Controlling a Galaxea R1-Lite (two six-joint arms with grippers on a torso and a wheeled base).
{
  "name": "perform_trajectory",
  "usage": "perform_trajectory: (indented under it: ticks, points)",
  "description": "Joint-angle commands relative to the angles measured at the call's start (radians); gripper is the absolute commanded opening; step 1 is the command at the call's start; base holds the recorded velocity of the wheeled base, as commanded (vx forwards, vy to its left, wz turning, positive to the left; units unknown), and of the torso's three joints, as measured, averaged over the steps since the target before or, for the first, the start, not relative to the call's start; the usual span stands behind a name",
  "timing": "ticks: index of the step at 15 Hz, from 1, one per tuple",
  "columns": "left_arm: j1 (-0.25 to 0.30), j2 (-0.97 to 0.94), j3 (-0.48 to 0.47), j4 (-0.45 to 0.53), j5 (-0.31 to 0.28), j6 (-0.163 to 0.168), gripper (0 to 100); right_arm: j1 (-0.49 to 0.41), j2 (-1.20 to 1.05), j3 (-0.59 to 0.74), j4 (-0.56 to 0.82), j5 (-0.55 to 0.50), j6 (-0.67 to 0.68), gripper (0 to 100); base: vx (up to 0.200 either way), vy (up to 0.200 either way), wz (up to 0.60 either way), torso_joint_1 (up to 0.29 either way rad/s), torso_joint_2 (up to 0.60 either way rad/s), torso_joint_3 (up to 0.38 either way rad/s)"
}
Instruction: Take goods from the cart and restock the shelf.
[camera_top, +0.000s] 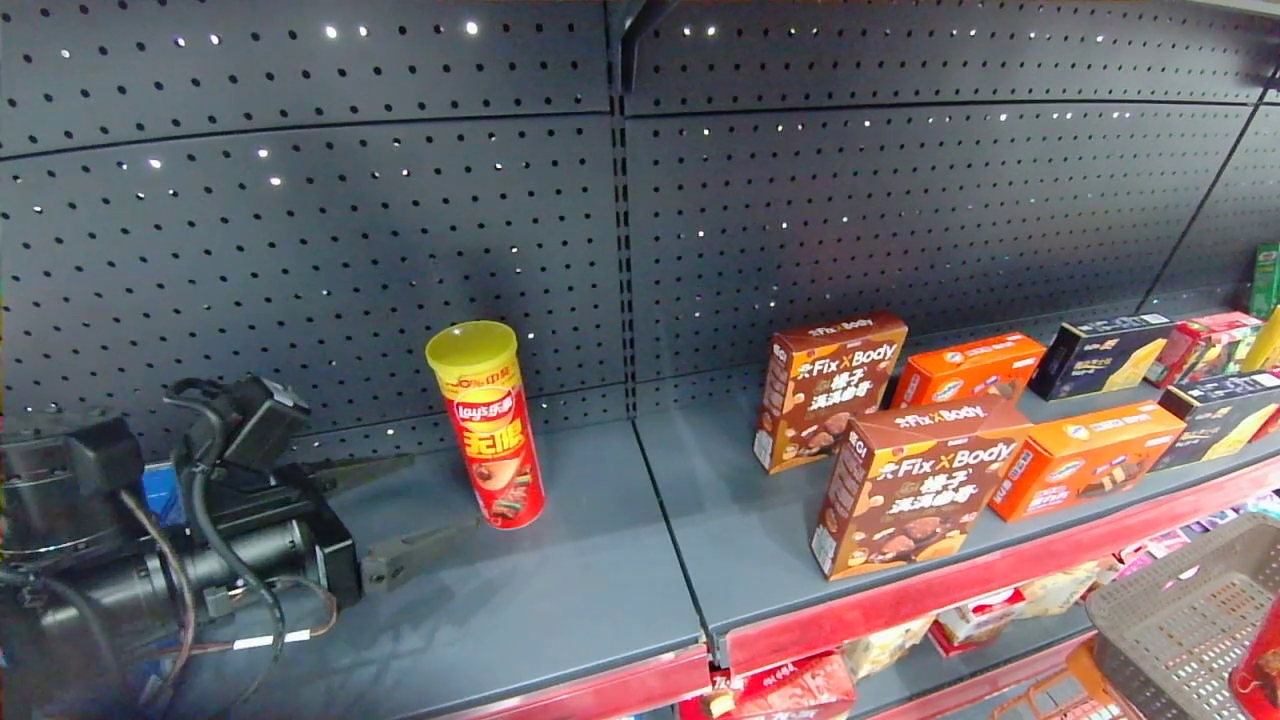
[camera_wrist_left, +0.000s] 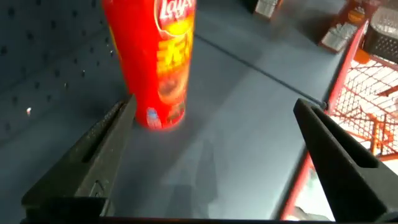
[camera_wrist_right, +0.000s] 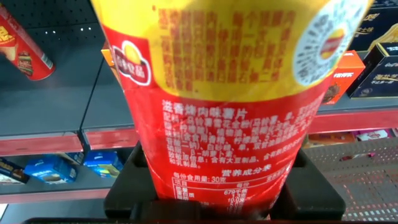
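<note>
Restock, placing step. R claw (camera_wrist_right: 219, 186) pinches a second chip can (camera_wrist_right: 217, 93), out front of the shelf (camera_top: 560, 600). L claw (camera_wrist_left: 214, 111) sits spread wide, low on shelf deck, just beside the upright chip can (camera_top: 490, 430), not touching. Next, prob.: L claw closes on upright can; R can set upright alongside.

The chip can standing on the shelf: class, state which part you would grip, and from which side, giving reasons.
I would grip the chip can around its mid body, coming level from the robot's left, where the left gripper lies with jaws open. It stands upright, its round sides stand clear, and the pegboard wall blocks the back.
</note>
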Motion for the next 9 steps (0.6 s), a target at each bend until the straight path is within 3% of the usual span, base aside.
perform_trajectory:
  ticks: [1,5,9]
  points:
    - [-0.001,0.079,-0.056,-0.018,-0.019,-0.002,100,0.001,0.001,0.000,0.000,0.000,0.000,0,0.000,0.000,0.00,0.000,0.00,0.000]
    - [0.022,0.118,-0.153,-0.020,-0.036,0.004,100,0.002,0.001,0.001,0.000,0.001,0.000,0,0.000,0.000,0.00,0.000,0.00,0.000]
    - [0.039,0.129,-0.151,-0.021,-0.036,0.017,100,0.002,0.001,0.004,0.000,0.004,0.000,0,0.000,0.000,0.00,0.000,0.00,0.000]
